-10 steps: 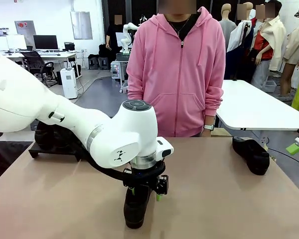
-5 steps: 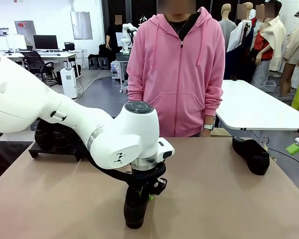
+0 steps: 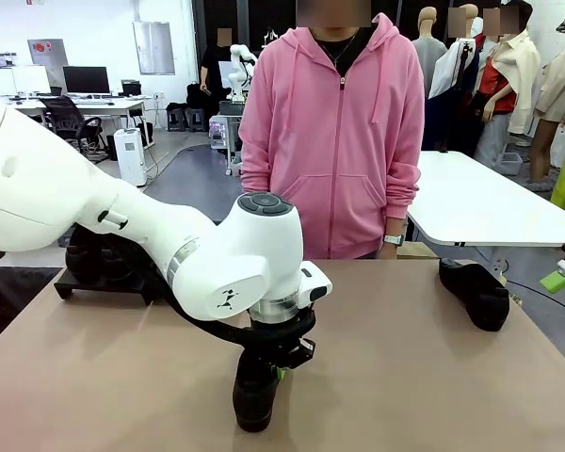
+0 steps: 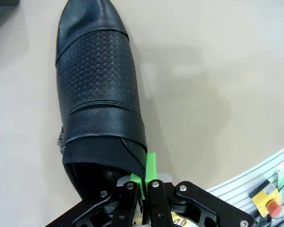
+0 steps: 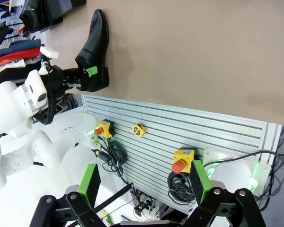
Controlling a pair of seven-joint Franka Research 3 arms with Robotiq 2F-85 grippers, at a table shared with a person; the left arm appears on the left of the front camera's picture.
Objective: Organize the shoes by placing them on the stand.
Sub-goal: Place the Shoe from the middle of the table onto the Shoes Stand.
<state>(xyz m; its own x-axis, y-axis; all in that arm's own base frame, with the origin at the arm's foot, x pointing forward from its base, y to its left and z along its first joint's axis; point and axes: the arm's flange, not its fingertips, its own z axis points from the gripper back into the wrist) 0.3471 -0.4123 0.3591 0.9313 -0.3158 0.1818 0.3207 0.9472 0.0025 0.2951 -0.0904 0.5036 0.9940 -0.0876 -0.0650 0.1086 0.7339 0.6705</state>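
Note:
A black glossy shoe (image 3: 254,400) lies on the tan table near the front edge, toe away from me. My left gripper (image 3: 271,365) stands over its heel end. In the left wrist view the green pads (image 4: 150,166) pinch the back rim of this shoe (image 4: 98,90), one inside the opening and one outside. A second shoe (image 3: 475,293) lies at the table's far right. The black stand (image 3: 68,283) sits at the far left with dark shoes (image 3: 102,260) on it, mostly hidden by my left arm. My right gripper (image 5: 146,185) hangs open off the table's near side, holding nothing.
A person in a pink hoodie (image 3: 334,141) stands at the far edge, hands mostly out of sight. A ribbed grey panel (image 5: 180,137) with emergency-stop boxes and cables runs along the table's near side. A white table (image 3: 480,202) stands behind at right.
My left gripper's fingers have shut on the heel rim of the near shoe and the wrist has sunk slightly. The right arm and the far-right shoe have not moved.

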